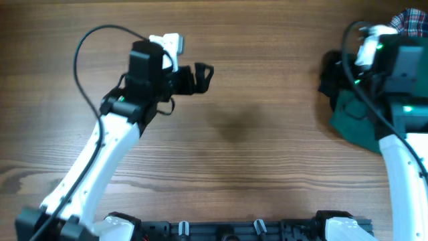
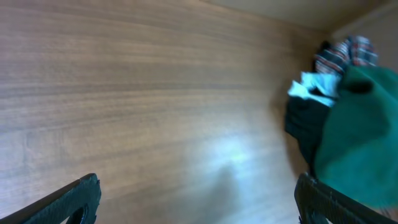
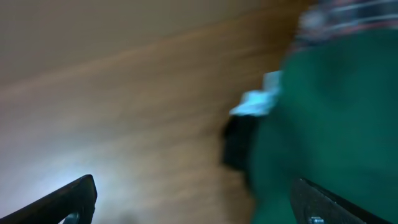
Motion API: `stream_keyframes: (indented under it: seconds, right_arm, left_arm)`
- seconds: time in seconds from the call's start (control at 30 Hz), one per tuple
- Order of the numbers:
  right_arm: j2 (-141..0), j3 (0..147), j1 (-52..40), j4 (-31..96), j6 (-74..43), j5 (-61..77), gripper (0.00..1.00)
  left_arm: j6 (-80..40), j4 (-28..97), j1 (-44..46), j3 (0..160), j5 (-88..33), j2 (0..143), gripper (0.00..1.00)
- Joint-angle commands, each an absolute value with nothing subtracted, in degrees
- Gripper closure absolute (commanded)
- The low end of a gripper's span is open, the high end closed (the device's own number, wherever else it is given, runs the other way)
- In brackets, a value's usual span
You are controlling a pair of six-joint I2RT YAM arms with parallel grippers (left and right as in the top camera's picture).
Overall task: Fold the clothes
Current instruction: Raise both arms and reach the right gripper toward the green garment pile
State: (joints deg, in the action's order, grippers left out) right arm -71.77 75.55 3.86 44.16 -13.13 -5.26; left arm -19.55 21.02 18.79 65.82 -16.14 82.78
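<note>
The left hand (image 1: 200, 77) is wide open, and in its own wrist view only bare wood shows between its two dark fingers (image 2: 78, 199). It hangs over the brown wooden counter (image 1: 267, 40), near the middle and well apart from the pile of clothes. Its white left arm (image 1: 100, 161) runs back to the near left corner. The right hand (image 3: 196, 208) is wide open too, and it grips nothing. One of its fingers (image 3: 323, 202) sits in front of the dark green garment (image 3: 329, 124) and the other one is over bare wood. This view is blurry, so I cannot tell if the hand touches the cloth. From above, the right arm (image 1: 401, 161) covers part of the pile, and the hand itself is visible there. The clothes lie bunched together at the right edge of the counter. The dark green garment (image 1: 354, 120) is at the near side of the pile. A black garment (image 1: 329, 77) sticks out on the pile's left side, touching the green one. A small white piece (image 2: 308, 87) lies on the black one. The plaid shirt (image 1: 409, 21) is at the far right corner, behind the rest.
</note>
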Motion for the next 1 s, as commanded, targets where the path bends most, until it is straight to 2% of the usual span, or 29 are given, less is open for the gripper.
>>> stream_keyframes:
  seconds: [0.0,0.1,0.37,0.5,0.77,0.97]
  right_arm:
    - [-74.83,76.60,8.82,44.64,-21.71,-18.22,0.01]
    - [-78.41,76.60,15.11,44.62,-23.11,-16.93,0.00]
    - [-83.81,76.60,32.32,39.92,-19.51,3.38,0.03]
    - [-83.92,76.60,39.46,35.68,-19.07,9.19,0.01]
    - [-89.32,76.60,46.65,25.12,-10.55,24.77,0.00]
    - [-96.53,76.60,48.73,16.64,-10.28,31.90,0.01]
  left_arm:
    - [-22.00,20.75,19.16,70.11,-10.31,85.95,0.00]
    - [-22.79,20.84,19.11,70.26,-8.23,86.59,0.00]
    - [-22.74,21.04,19.11,70.26,-7.35,86.59,0.00]
    - [-22.74,20.99,19.11,70.26,-7.33,86.72,0.00]
    - [-22.74,20.95,19.11,70.24,-7.35,87.13,0.00]
    - [-19.68,21.23,19.14,70.26,-7.38,87.13,0.00]
